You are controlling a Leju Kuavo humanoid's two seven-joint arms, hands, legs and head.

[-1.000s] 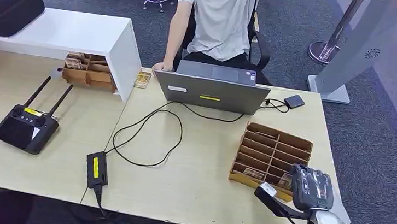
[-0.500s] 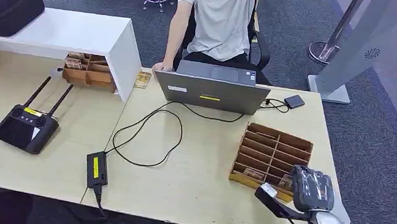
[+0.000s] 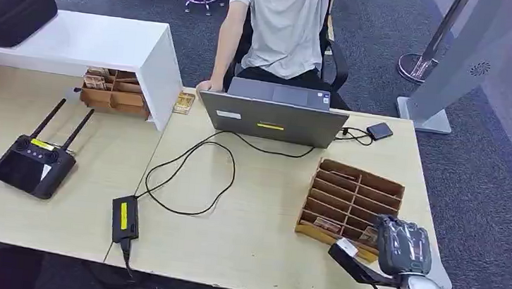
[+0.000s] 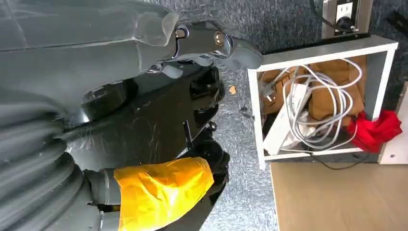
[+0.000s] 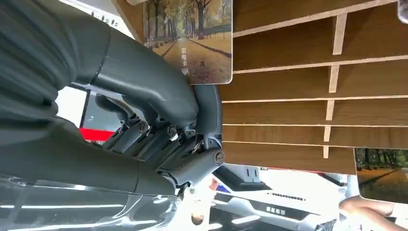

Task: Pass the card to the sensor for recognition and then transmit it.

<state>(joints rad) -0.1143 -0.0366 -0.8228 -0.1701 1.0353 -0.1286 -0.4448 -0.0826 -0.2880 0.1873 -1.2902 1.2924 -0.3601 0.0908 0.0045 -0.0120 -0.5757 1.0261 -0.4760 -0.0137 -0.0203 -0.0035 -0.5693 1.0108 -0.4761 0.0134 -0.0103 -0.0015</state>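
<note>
At the surface's near right corner, the right hand hovers at the card in the wooden rack; whether its fingers grasp it, I cannot tell. A glancing pinch could drop the card.

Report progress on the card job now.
Done: the right hand is at the near corner of the wooden card rack. In hand: its fingers are at a tree-picture card; the grip is unclear. Left: lifting it, sensor recognition, then handover.
</note>
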